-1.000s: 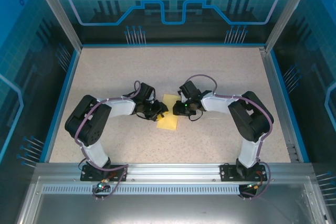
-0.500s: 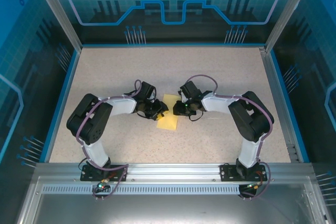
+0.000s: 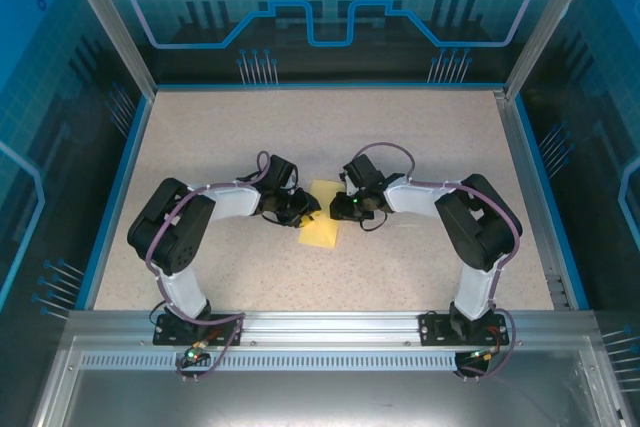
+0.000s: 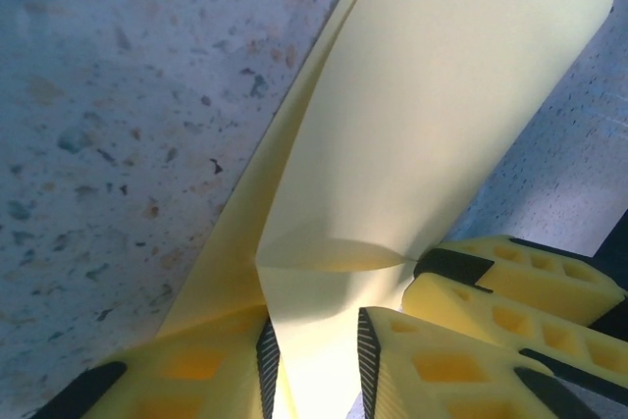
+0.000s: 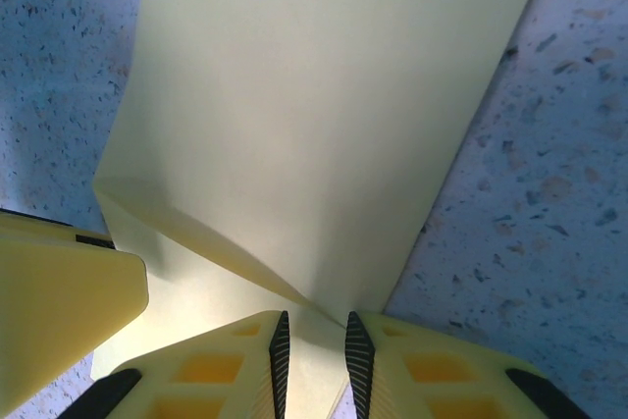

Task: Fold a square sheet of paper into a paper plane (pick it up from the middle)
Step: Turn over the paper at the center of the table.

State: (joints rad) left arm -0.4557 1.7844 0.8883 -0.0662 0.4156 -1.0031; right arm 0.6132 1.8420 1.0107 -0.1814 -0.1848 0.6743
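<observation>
Shows the square sheet of paper [image 5: 324, 95], part-folded, rising off the speckled table [image 4: 98, 144] ahead of the fingertips, no fold clamped in the part-open jaws of the left gripper [image 4: 314, 365], nor in those of the right gripper [image 5: 314, 350] just beside it. Risks a tear or crooked crease if pulled apart unevenly, or slipping free given the shallow bite. Bears no legible brand, label or writing.

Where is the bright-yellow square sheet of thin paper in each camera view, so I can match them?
Top external: the bright-yellow square sheet of paper lies at table centre, between the left gripper and right gripper.
Left wrist: the sheet runs from bottom centre up to the top right.
Right wrist: the sheet spans the centre and top.
Shared landmark: the speckled tabletop beside it.
</observation>
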